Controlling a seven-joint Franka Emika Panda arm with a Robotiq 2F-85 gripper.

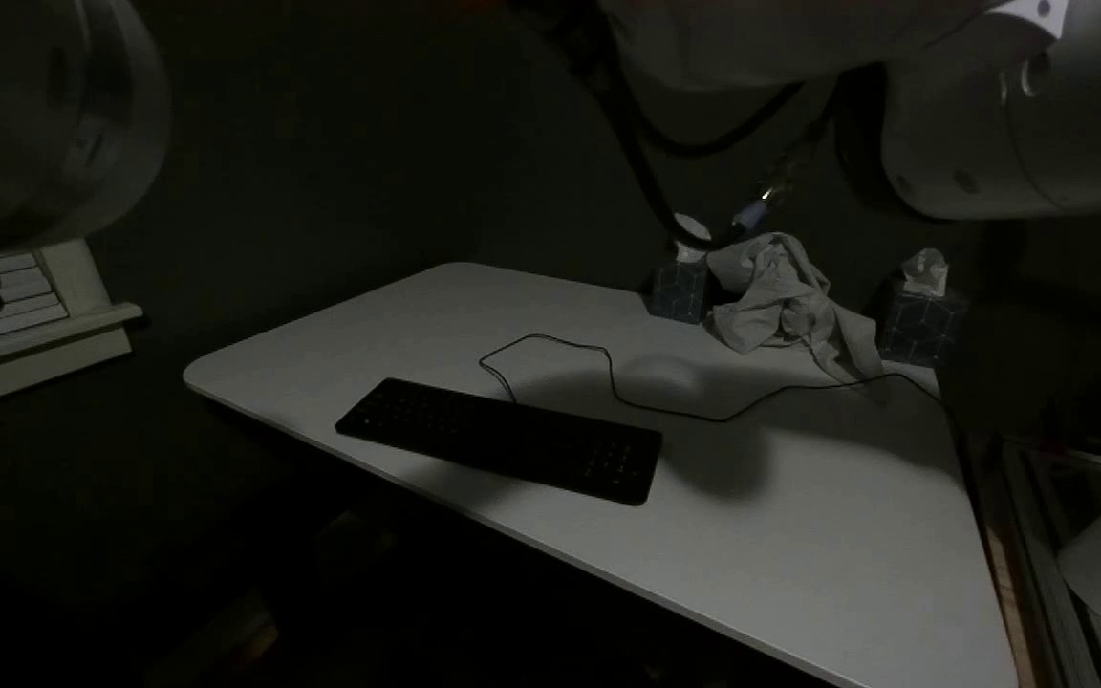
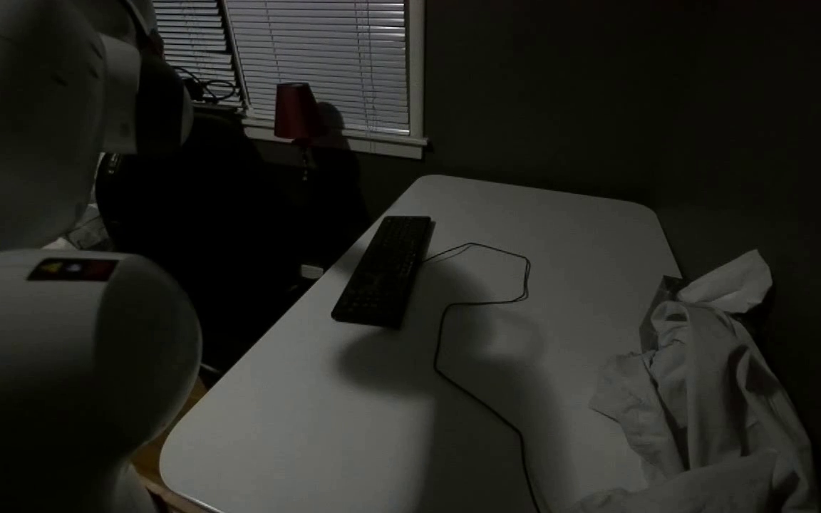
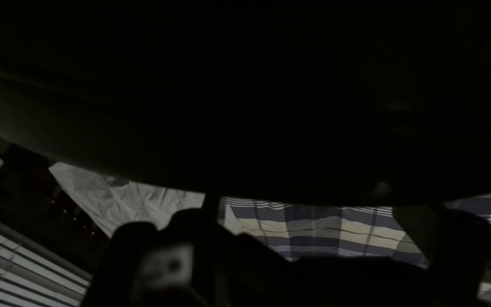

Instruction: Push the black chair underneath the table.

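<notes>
The chair point(image 2: 189, 214) left of the table point(image 2: 275, 427), the gripper point(image 3: 326, 207) spread

The room is dim. In an exterior view the chair is a black mass left of centre in the frame, below the window blinds point(image 2: 318, 64) and partly hidden by the arm point(image 2: 33, 356), which fills the left edge. It shows left of the table's long edge; whether any of it is under the top cannot be made out. A red lamp point(image 2: 296, 110) stands in front of the blinds.

In the wrist view the chair's curved back fills the upper part of the frame. The gripper's fingers point(image 3: 463, 238) come up from the bottom and stand apart, plaid fabric point(image 3: 313, 230) showing between them. Their tips run into the dark of the chair's edge; whether they touch it cannot be told. Pale fabric point(image 3: 143, 200) shows at lower left.

In both exterior views the keyboard point(image 1: 503, 440) lies on the table near a long edge, its cord point(image 1: 724, 420) winding across the top. In an exterior view a crumpled cloth point(image 1: 780, 296) lies at upper right, between a tissue box point(image 1: 680, 291) and a second tissue box point(image 1: 923, 325).
</notes>
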